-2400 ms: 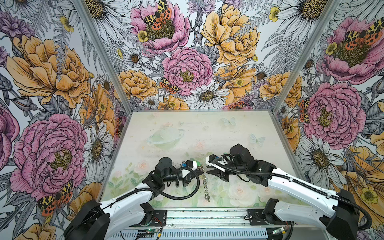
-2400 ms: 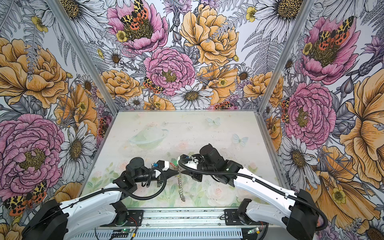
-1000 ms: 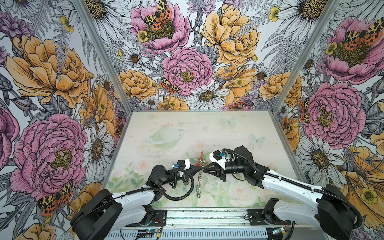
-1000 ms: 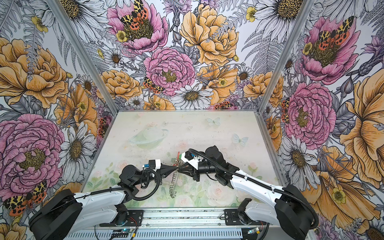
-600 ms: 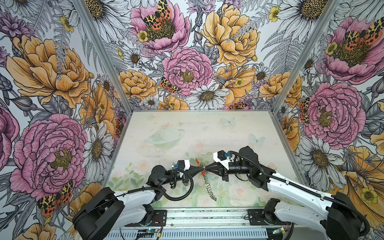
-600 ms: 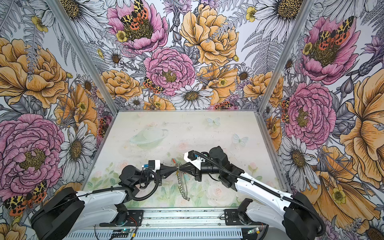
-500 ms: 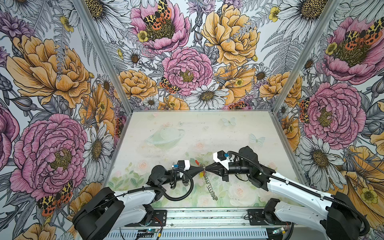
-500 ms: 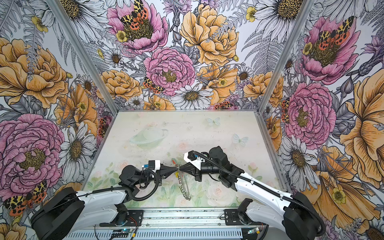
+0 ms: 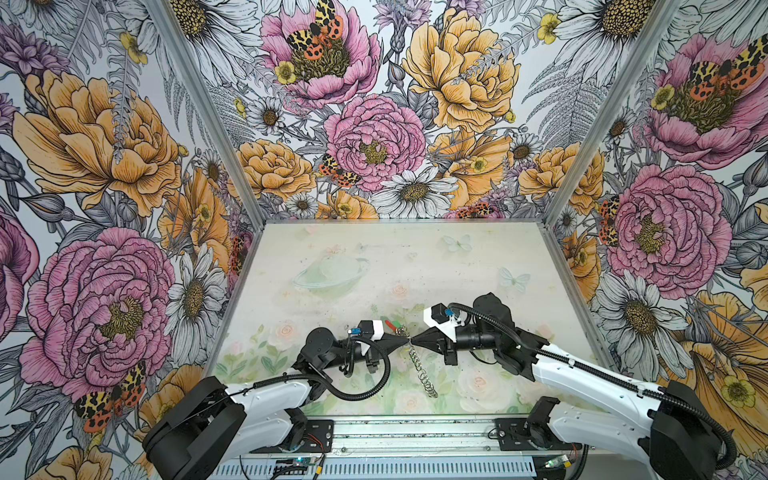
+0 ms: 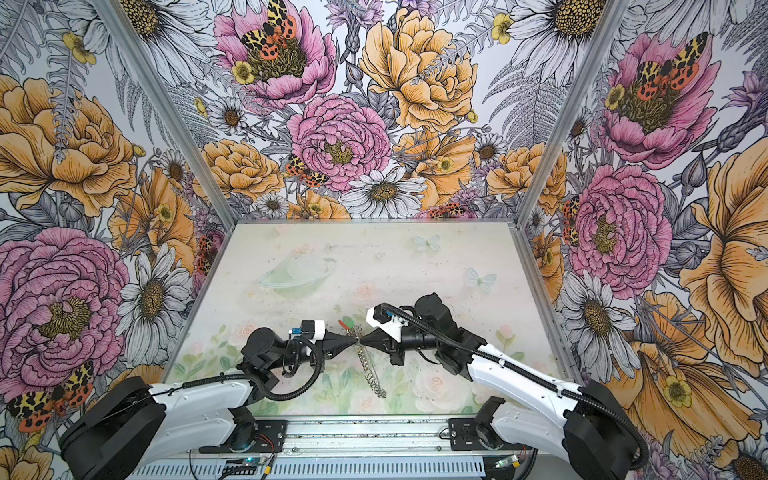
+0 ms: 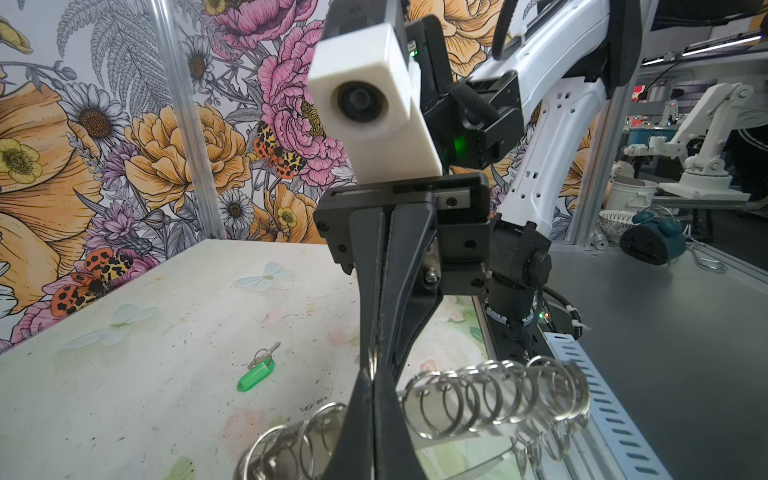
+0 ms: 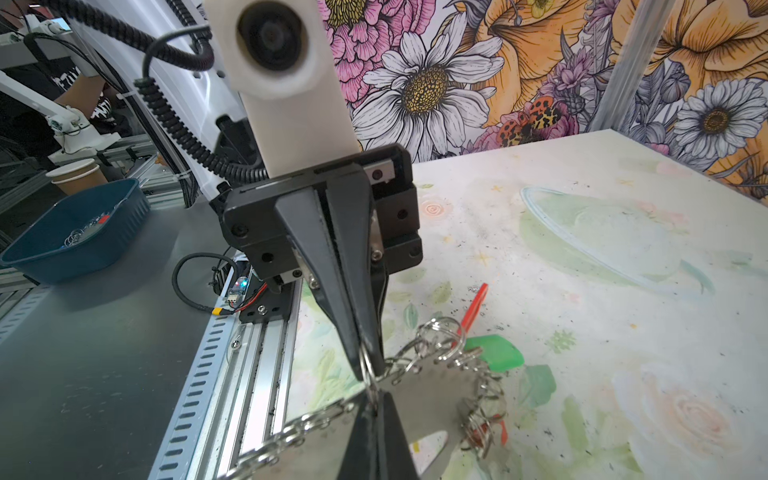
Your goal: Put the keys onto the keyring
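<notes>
Judging by how things lie, little looks done. The keyring (image 9: 422,372) hangs well above the near middle of the table (image 9: 415,266), pinched from both sides: left gripper (image 9: 404,340) and right gripper (image 9: 416,340) meet tip to tip, each with jaws closed on it. A green-tagged key (image 11: 255,374) lies loose on the table, apart from the hoop. A red-tagged key (image 12: 473,307) sits against the small rings — threaded or not, I cannot tell. Counted: one keyring, two keys clearly seen — one green, one red.
</notes>
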You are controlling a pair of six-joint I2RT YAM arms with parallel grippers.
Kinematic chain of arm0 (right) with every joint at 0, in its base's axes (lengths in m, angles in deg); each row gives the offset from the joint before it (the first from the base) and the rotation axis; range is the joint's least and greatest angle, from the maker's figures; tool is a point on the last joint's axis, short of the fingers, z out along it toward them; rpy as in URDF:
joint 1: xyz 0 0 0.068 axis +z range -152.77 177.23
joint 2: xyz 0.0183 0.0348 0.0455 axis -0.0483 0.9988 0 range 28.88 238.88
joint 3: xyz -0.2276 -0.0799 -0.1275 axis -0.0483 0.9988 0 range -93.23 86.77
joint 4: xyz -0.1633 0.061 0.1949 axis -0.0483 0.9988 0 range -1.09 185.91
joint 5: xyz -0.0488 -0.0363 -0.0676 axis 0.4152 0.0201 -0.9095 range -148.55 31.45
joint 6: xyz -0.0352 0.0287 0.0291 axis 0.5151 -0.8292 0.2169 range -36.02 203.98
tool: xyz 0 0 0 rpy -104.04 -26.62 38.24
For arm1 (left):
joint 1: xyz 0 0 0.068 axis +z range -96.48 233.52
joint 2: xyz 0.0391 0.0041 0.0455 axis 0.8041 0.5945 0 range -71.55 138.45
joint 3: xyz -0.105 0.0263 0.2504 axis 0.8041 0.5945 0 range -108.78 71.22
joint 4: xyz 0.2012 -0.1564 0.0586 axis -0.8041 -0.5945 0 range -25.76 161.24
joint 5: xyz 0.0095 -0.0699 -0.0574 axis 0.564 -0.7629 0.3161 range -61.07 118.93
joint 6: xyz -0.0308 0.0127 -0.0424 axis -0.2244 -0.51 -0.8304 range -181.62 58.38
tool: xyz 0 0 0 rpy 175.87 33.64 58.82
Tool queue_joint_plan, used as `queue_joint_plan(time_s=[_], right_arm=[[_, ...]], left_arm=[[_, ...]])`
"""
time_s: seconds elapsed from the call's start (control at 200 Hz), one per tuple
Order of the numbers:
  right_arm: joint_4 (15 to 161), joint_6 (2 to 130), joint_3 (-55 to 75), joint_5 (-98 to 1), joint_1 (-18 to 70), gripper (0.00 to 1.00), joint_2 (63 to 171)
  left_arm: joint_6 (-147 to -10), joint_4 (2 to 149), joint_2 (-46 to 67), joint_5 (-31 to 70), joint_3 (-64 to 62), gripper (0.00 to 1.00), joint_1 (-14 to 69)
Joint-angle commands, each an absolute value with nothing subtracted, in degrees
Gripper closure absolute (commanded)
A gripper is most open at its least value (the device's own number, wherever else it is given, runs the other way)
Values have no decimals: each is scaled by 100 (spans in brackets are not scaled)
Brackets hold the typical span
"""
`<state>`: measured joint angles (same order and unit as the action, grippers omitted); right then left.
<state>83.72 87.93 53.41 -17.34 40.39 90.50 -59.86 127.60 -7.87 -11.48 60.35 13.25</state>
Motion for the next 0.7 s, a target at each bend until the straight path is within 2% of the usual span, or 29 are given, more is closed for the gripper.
queue_joint_plan(time_s=[0.0,0.175,0.27,0.696], right_arm=[[8875,9023,4924,-1916,4056,100,8952],[9325,9139,4719,-2204,4106,100,9034],[9448,9184,4622,-2299,4160,100,9116],[9613,9234,4483,-2349,4206,100,9144]], left_arm=[[-5470,11916,-1047,-1171,5799,97,1300],[-5096,10846,-1351,-1060,5624,87,1309],[-4995,10545,-1412,-1048,5588,86,1308],[-4967,10378,-1205,-946,5469,87,1323]])
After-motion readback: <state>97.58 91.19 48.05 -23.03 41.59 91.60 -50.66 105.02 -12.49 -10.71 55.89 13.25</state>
